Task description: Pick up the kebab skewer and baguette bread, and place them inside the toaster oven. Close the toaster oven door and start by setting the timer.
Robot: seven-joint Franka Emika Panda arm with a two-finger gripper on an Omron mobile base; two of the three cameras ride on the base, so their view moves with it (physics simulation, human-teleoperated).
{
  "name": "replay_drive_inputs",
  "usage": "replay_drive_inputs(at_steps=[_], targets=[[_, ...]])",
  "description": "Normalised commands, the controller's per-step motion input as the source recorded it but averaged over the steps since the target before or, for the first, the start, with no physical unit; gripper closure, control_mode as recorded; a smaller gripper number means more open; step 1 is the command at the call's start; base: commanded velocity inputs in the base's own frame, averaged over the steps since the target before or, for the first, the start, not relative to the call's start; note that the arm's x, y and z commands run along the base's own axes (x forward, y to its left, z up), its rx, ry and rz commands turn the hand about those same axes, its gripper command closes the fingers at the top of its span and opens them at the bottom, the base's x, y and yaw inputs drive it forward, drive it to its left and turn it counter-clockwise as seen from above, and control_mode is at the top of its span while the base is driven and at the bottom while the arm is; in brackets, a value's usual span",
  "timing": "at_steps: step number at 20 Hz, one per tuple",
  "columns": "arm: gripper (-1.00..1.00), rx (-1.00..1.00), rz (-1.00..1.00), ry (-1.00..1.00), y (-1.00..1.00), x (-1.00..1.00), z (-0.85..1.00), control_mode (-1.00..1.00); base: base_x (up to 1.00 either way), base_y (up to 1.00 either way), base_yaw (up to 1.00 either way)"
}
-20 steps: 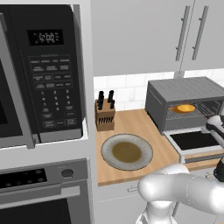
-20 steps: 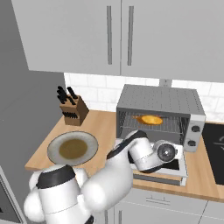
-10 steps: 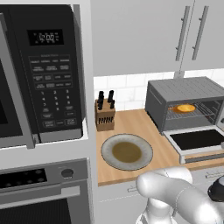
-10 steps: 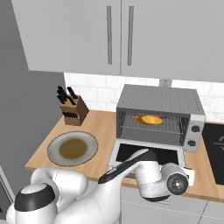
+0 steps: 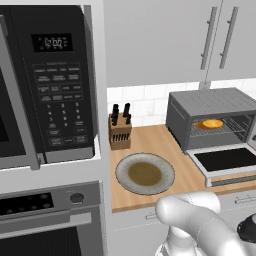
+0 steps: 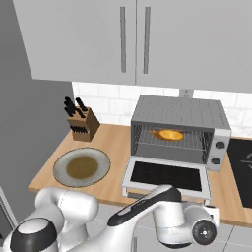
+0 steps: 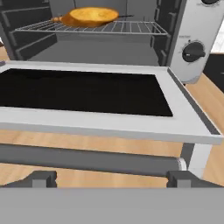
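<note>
Left base view: the boxy grey toaster oven (image 5: 210, 117) with ribbed top stands on the wooden bench (image 5: 150, 145); the golden oval baguette bread (image 5: 212, 123) lies on its wire rack, and the toaster oven door (image 5: 226, 161) hangs dropped open, dark glass facing up.

Right base view: an empty round plate (image 6: 81, 167) sits left of the oven, a knife block (image 6: 81, 124) behind it.

Hand view: the gripper (image 7: 112, 179) – finger tips wide apart – sits just below the door's smooth grey bar handle (image 7: 89, 159). The baguette and the kebab skewer (image 7: 57, 19) lie on the rack, well ahead.
</note>
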Motion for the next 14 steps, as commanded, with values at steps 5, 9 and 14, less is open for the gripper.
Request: replay_drive_inputs(at_steps=[5,9,14], targets=[[-1.00,0.00,0.05,0.00,0.02,-0.23,-0.37,-1.00,0.00,0.00,0.00],[-1.00,0.00,0.00,0.00,0.03,-0.04,-0.25,-1.00,0.00,0.00,0.00],[-1.00,0.00,0.00,0.00,0.01,0.01,-0.02,-1.00,0.00,0.00,0.00]])
